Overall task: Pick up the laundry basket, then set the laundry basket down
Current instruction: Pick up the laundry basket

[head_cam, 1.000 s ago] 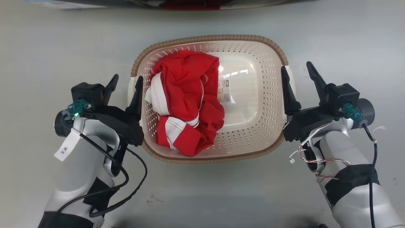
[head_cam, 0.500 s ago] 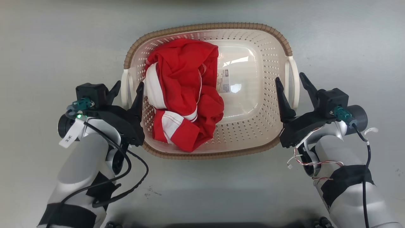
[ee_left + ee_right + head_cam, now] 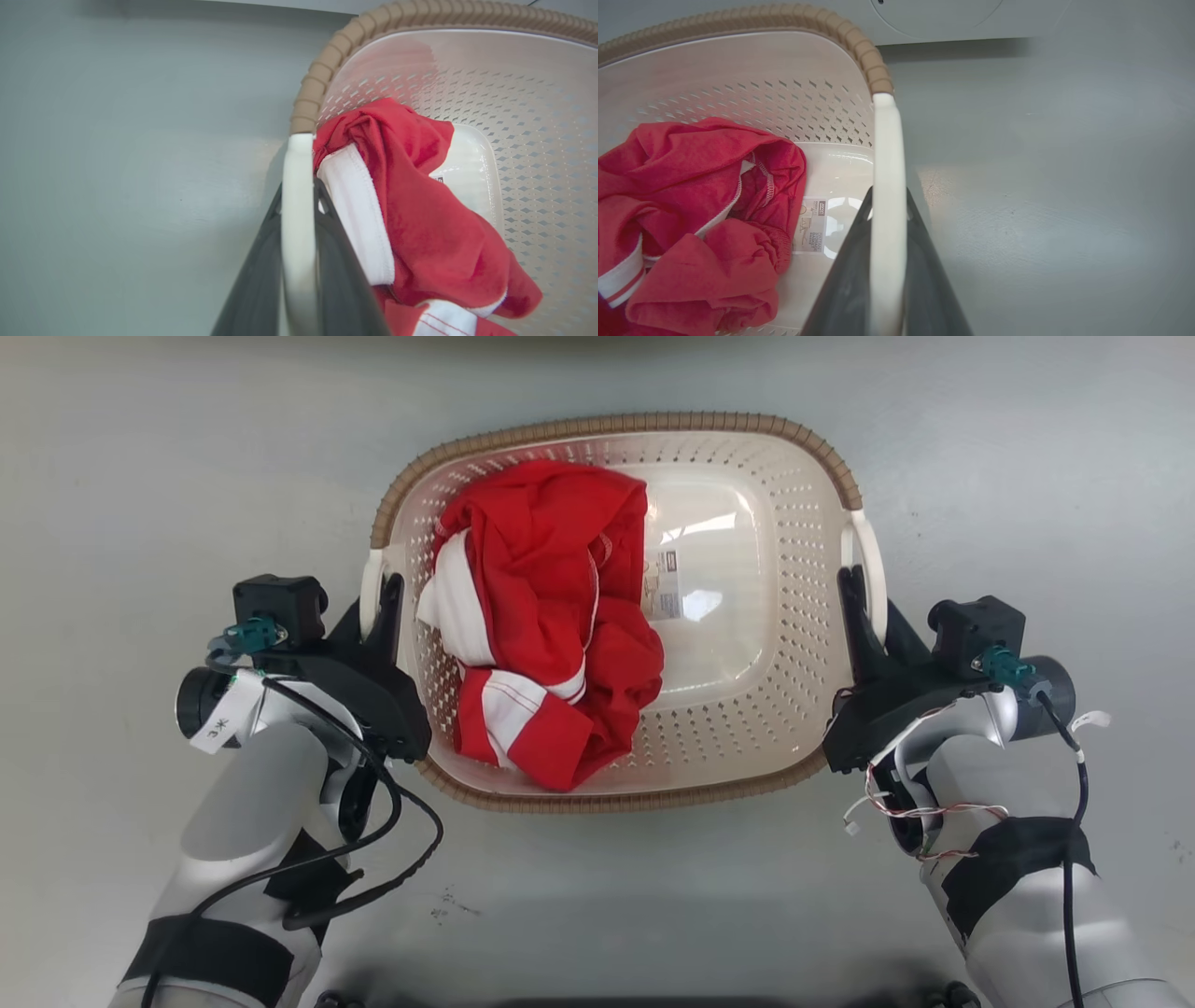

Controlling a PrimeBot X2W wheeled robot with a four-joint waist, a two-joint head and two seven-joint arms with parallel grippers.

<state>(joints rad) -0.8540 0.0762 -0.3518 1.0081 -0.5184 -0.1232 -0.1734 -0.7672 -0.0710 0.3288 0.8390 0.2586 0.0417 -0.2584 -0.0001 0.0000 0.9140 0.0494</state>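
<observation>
Jaws now tight on laundry basket [image 3: 607,427]

The laundry basket [image 3: 794,644] is glossy perforated plastic, the red garment [image 3: 551,616] matt cloth.

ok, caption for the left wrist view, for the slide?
Left gripper shut on the laundry basket by its white handle, red-and-white garment inside.

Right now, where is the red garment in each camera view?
Head view: red garment in the laundry basket's left half.
Left wrist view: right of centre, beside the white handle.
Right wrist view: lower left.
Shared landmark: the brown rim.
</observation>
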